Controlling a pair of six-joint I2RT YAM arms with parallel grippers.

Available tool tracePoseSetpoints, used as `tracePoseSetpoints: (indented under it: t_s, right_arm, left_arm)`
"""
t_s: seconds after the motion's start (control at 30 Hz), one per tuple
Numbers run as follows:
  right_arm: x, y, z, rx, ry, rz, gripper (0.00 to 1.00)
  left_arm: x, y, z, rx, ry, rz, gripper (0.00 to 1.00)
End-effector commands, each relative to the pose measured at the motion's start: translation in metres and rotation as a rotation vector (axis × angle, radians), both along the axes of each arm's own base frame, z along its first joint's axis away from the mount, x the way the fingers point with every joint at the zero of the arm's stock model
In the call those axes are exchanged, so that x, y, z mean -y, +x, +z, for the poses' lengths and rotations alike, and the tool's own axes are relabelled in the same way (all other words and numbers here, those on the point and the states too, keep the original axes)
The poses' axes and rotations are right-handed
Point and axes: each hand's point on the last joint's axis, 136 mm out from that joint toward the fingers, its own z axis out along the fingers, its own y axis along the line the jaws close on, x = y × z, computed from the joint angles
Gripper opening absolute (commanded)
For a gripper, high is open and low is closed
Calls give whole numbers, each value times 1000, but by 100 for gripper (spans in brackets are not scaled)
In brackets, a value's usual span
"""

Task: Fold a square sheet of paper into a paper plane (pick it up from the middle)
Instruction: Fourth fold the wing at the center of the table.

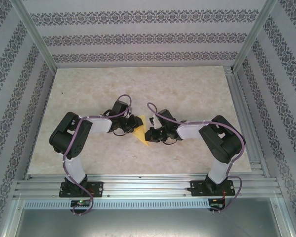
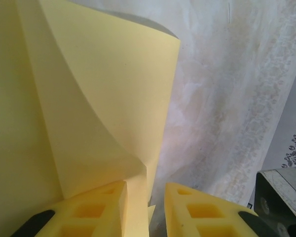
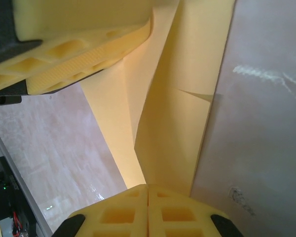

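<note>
You are holding the square sheet of paper [image 1: 142, 132] up, with one flap curling over and a crease running along it. Your right hand [image 3: 148, 187] is sitting at the sheet's right side, its fingers pressing together on the paper. Your left hand [image 2: 145, 190] is sitting at the sheet's left side, its fingers standing apart, with the paper hanging in the gap against one finger. The worktop [image 1: 138, 84] is lying beneath the sheet, its middle directly under it.
</note>
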Motion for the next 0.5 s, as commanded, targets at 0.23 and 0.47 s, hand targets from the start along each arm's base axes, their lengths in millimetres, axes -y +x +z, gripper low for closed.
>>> tracePoseSetpoints:
  t_s: [0.23, 0.47]
  right_arm:
    - [3, -1, -19, -72, 23, -57, 4]
    - [5, 2, -23, -118, 67, -107, 3]
  left_arm:
    - [11, 8, 29, 77, -42, -27, 40]
    - [12, 6, 41, 103, -65, -33, 48]
